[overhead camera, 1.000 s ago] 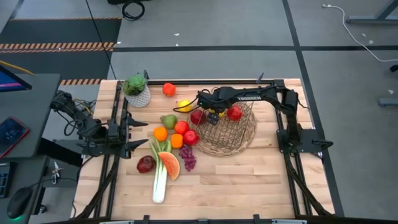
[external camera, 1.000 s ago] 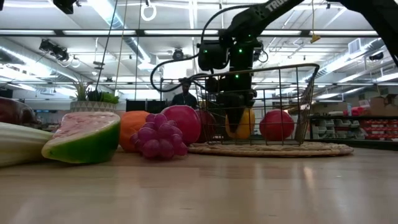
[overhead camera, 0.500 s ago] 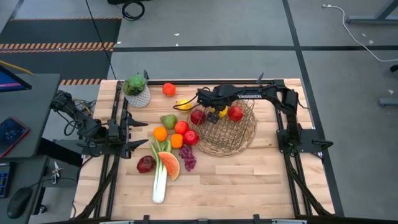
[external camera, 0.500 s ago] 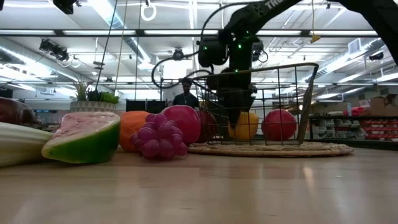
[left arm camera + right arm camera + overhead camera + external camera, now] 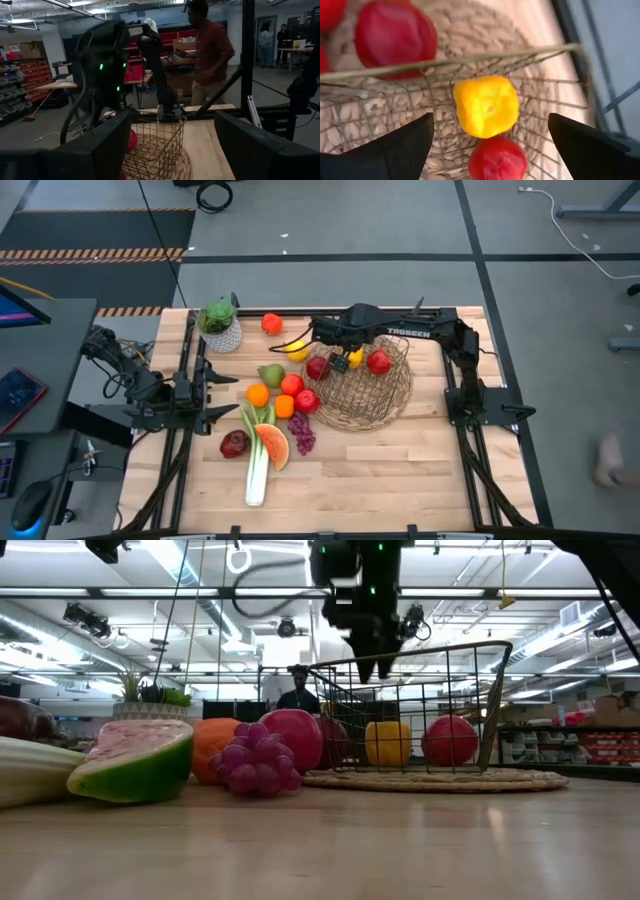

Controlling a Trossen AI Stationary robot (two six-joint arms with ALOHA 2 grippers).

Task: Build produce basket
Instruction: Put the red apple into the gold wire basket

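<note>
Desk carried everything. Basket sat directly below right hand, which hovered over its far-left rim, fingers wide open, holding nothing. Inside the basket, under that hand: yellow bell pepper and a red apple, neither touched. Rest of the produce lay on the desk left of the hand, outside the basket. Left hand was parked at the left edge, part open, empty.

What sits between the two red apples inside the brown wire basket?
A yellow blocky fruit sits between the red apples in the wire basket, seen in the low view.
</note>
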